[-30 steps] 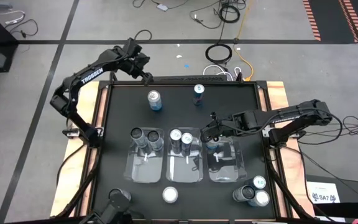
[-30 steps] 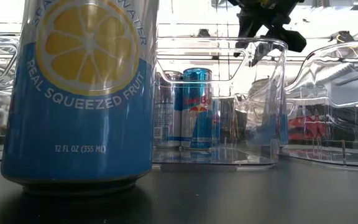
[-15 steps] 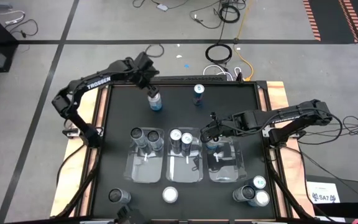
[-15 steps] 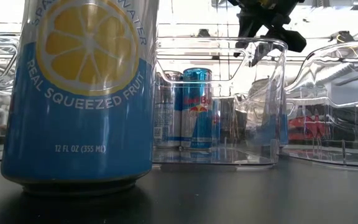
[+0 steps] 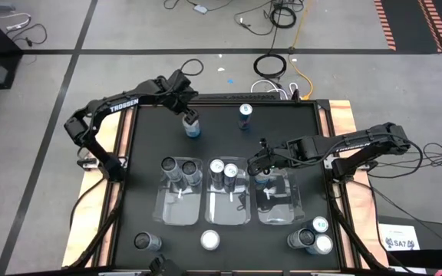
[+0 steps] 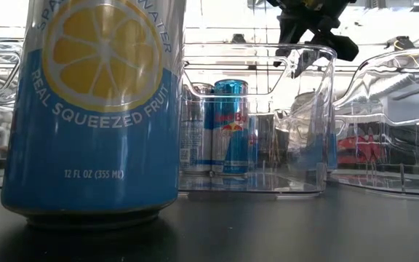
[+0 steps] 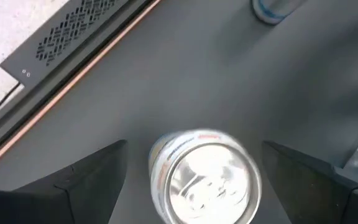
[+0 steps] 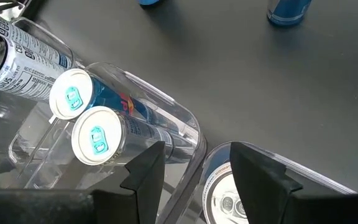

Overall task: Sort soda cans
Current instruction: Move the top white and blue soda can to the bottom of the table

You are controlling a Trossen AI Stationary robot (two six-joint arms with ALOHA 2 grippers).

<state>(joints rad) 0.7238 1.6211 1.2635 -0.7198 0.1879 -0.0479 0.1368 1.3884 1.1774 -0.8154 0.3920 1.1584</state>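
In the high view my left gripper (image 5: 188,113) hovers over a blue-and-white soda can (image 5: 192,125) standing on the far part of the table. In the left wrist view its open fingers (image 7: 92,180) stand on either side of the can's silver top (image 7: 205,182), apart from it. My right gripper (image 5: 258,162) is open above the far end of the right clear bin (image 5: 282,208). A can (image 8: 227,202) stands in that bin below its fingers. The left bin (image 5: 176,208) holds two white cans with dark tops. The middle bin (image 5: 227,211) holds two blue cans (image 8: 98,135).
A blue can (image 5: 244,113) stands far of the bins. Along the near edge are a dark can (image 5: 146,242), a silver-topped lemon-print can (image 5: 210,241) that fills the low view (image 6: 93,109), and three cans at the near right (image 5: 313,236). Bare black table lies between the far cans and the bins.
My left gripper has swung from the table's far edge toward the near and right side, down over the blue-and-white can, and its fingers now straddle it. The can has stayed in place. My right arm has kept still.
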